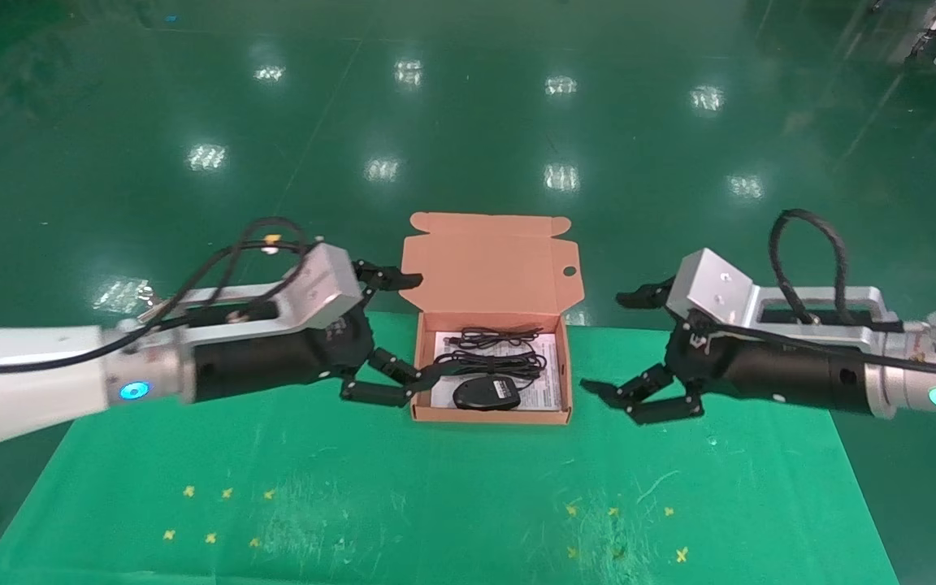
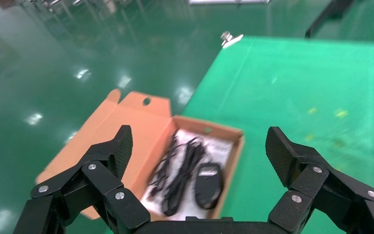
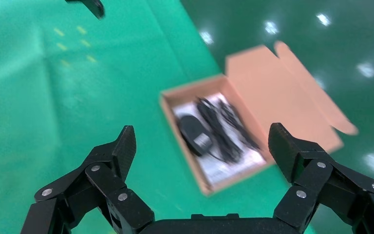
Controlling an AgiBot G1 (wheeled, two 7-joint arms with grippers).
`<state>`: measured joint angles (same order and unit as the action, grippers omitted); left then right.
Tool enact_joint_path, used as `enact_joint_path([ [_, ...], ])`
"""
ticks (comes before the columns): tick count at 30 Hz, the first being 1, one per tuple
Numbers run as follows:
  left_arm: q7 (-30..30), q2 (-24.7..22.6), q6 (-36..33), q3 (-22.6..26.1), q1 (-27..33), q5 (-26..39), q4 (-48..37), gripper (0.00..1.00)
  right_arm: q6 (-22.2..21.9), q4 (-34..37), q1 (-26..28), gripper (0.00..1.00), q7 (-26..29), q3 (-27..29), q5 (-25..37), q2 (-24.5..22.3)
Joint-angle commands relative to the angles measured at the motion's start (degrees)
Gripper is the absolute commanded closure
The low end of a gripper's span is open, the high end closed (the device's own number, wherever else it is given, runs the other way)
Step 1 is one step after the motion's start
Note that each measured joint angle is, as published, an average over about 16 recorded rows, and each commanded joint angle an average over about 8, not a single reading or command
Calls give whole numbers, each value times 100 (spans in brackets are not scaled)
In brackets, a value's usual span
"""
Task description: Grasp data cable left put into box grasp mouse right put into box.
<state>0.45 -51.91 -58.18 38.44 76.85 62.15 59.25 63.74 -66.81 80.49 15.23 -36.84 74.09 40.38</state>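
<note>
The box [image 1: 491, 357] sits open on the green surface [image 1: 435, 496], holding the mouse [image 1: 486, 393] and what looks like the data cable [image 1: 491, 351]; left hand [image 1: 391, 337] and right hand [image 1: 634, 349] flank it, both spread

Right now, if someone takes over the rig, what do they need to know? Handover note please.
Left end effector: open, empty, at the left wall of the shallow orange-brown cardboard box.
Right end effector: open, empty, over the green table mat to the right of the box, clear of it.
The thin black data cable lies inside the box on the white printed sheet, toward the hinged flap lid.
The small black oval mouse lies inside too, near the front wall.
Done: both items are in the box.
Left: nothing to pack; lid stands open.
</note>
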Motion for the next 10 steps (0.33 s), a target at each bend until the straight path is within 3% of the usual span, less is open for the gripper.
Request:
enact_joint_path([
  [1, -87, 131, -213, -174, -119, -157, 111, 0, 159, -49, -137, 0, -32, 151, -233, -39],
  [10, -404, 609, -993, -809, -551, -732, 517, 0, 739, -228, -637, 0, -151, 701, -1085, -181],
])
